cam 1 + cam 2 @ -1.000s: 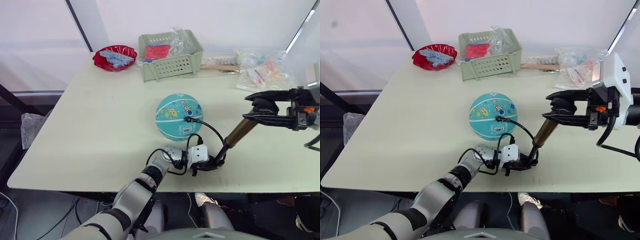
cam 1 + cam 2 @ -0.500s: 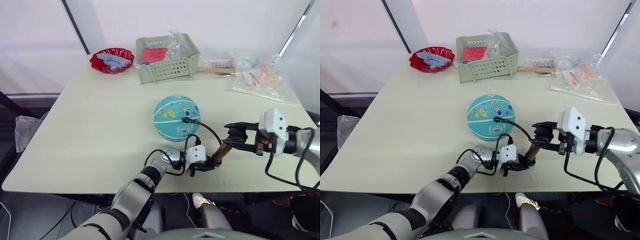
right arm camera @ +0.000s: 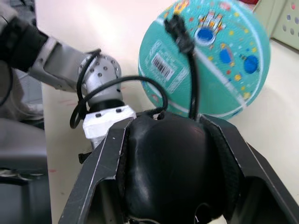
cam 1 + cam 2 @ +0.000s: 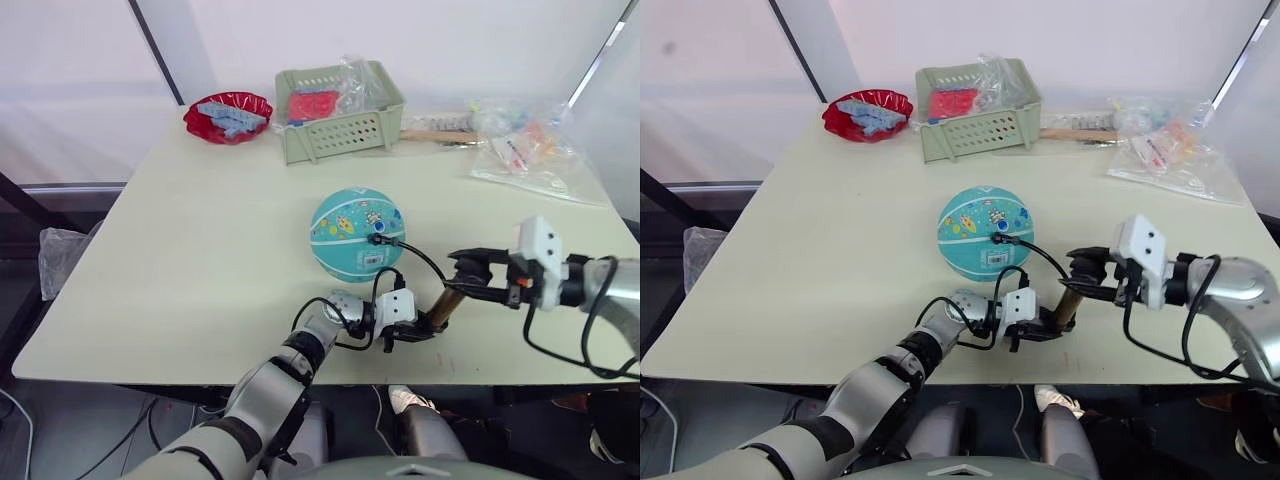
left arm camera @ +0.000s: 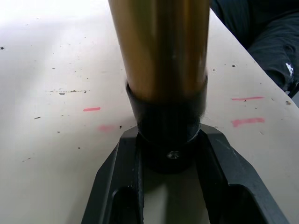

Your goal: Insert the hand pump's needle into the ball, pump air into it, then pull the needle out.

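Both jaws grip the hand pump [image 4: 443, 307]: left [image 5: 170, 154] its base, right [image 3: 168, 154] its handle.

Brass-gold hand pump [image 5: 161, 51] barrel in glossy polished metal, with matt black plastic end cap. Matt black plastic gripper fingers [image 5: 117, 186]. Teal ball [image 4: 357, 232] in smooth rubber with slight sheen, white paper-like barcode label. Thin black rubbery hose [image 3: 192, 84]. Pale matt table [image 4: 200, 250], smooth, lightly speckled. Pale green perforated plastic basket [image 4: 340, 110]. Glossy red plastic bowl [image 4: 229, 116]. Crinkled clear plastic bags [image 4: 530, 150].
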Motion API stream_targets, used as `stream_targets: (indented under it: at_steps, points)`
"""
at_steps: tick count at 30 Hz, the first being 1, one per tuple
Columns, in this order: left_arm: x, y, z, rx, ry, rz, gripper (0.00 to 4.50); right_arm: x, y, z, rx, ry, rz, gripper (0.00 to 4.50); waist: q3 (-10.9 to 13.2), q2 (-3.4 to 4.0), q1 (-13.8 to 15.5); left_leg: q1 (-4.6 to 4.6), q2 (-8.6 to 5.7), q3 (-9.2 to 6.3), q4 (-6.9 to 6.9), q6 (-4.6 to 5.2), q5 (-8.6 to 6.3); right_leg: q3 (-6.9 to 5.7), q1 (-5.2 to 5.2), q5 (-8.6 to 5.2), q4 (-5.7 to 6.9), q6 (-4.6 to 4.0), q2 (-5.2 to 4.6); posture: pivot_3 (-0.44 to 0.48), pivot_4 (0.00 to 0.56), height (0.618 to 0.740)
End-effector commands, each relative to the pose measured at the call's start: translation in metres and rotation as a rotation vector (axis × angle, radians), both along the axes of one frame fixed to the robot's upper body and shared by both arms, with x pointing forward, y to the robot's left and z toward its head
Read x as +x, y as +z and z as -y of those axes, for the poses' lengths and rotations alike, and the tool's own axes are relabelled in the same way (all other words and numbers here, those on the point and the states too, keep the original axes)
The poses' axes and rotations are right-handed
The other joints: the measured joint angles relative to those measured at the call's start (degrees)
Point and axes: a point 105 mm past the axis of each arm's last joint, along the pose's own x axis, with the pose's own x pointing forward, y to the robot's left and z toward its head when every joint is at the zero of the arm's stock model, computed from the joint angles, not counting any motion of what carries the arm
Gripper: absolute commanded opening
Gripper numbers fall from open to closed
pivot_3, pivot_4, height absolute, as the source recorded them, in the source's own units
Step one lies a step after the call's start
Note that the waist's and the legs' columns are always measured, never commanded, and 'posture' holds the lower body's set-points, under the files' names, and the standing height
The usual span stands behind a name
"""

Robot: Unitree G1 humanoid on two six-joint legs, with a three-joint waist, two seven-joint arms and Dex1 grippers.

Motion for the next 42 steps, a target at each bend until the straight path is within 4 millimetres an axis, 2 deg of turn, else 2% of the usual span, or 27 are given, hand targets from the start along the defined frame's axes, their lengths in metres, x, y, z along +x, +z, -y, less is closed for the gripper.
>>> stream_targets:
  at_steps: [1, 2, 11, 16, 18, 22, 27, 31, 37, 40, 42]
  points:
    - [-0.026, -0.05, -0.033, 0.197, 0.004, -0.15, 1.08, -0.003, 0.06, 0.007, 0.027, -0.003, 0.151, 1.65, 0.01, 0.13, 0.36, -0.11, -0.01, -0.01, 0.0, 0.0, 0.0, -0.01, -0.1, 0.0, 0.0, 0.0, 0.0, 0.0, 0.15, 0.736]
    - [-0.025, -0.05, -0.033, 0.197, 0.003, -0.15, 1.08, -0.005, 0.068, 0.008, 0.029, 0.002, 0.158, 1.65, 0.01, 0.13, 0.37, -0.47, -0.02, -0.04, 0.08, 0.01, 0.01, -0.03, -0.43, 0.02, 0.02, 0.01, 0.1, 0.0, 0.15, 0.736]
    - [-0.026, -0.051, -0.034, 0.199, 0.001, -0.151, 1.08, -0.025, 0.132, 0.018, 0.039, 0.002, 0.216, 1.65, 0.09, 0.22, 0.38, -0.54, -0.02, -0.06, 0.11, 0.01, 0.01, -0.05, -0.46, 0.01, 0.02, 0.01, 0.34, 0.0, 0.15, 0.736]
    - [-0.027, -0.051, -0.034, 0.199, -0.001, -0.152, 1.08, -0.031, 0.141, 0.018, 0.028, -0.002, 0.199, 1.65, 0.19, 0.41, 0.39, -0.55, 0.01, -0.04, 0.11, 0.01, 0.01, -0.03, -0.48, 0.01, 0.02, 0.01, 0.34, 0.0, 0.15, 0.736]
    - [-0.027, -0.051, -0.033, 0.198, -0.003, -0.153, 1.08, -0.029, 0.129, 0.016, 0.018, -0.005, 0.159, 1.65, 0.19, 0.42, 0.4, -0.57, -0.01, -0.02, 0.11, 0.01, 0.01, -0.02, -0.49, 0.01, 0.02, 0.01, 0.33, 0.0, 0.15, 0.736]
    - [-0.027, -0.051, -0.032, 0.198, -0.006, -0.151, 1.08, -0.021, 0.08, 0.017, -0.041, -0.027, 0.059, 1.65, -0.01, 0.16, 0.4, -0.57, -0.01, -0.03, 0.08, 0.01, 0.01, -0.04, -0.48, 0.01, 0.0, 0.02, 0.36, 0.0, 0.15, 0.736]
    - [-0.026, -0.05, -0.032, 0.198, -0.001, -0.149, 1.08, -0.012, 0.04, 0.015, -0.05, -0.053, 0.038, 1.65, -0.27, -0.08, 0.21, -0.45, 0.01, -0.01, 0.13, 0.01, 0.01, 0.0, -0.41, 0.01, 0.06, 0.02, 0.46, 0.0, 0.15, 0.736]
    - [-0.025, -0.051, -0.034, 0.196, 0.006, -0.149, 1.08, -0.007, -0.001, 0.014, -0.076, -0.068, 0.027, 1.65, -0.64, -0.48, 0.19, -0.39, 0.07, -0.05, 0.12, 0.01, 0.01, -0.01, -0.38, 0.0, 0.07, 0.01, 0.65, 0.0, 0.15, 0.736]
    - [-0.026, -0.051, -0.035, 0.196, 0.008, -0.15, 1.08, -0.002, -0.036, 0.007, -0.094, -0.07, 0.041, 1.65, -0.78, -0.67, -0.06, -0.24, 0.06, -0.04, 0.12, 0.01, 0.01, 0.03, -0.32, 0.01, 0.15, 0.0, 0.69, 0.0, 0.15, 0.736]
    - [-0.026, -0.051, -0.035, 0.196, 0.008, -0.149, 1.08, -0.001, -0.042, 0.004, -0.096, -0.074, 0.054, 1.65, -0.78, -0.65, -0.1, -0.15, 0.06, -0.02, 0.12, 0.01, 0.01, 0.03, -0.26, 0.0, 0.16, -0.01, 0.72, 0.0, 0.15, 0.736]
    - [-0.026, -0.051, -0.034, 0.194, 0.008, -0.149, 1.08, 0.0, -0.036, 0.004, -0.088, -0.07, 0.065, 1.65, -0.75, -0.59, -0.08, -0.16, 0.06, -0.01, 0.13, 0.01, 0.01, 0.03, -0.26, 0.01, 0.16, -0.01, 0.72, 0.0, 0.15, 0.736]
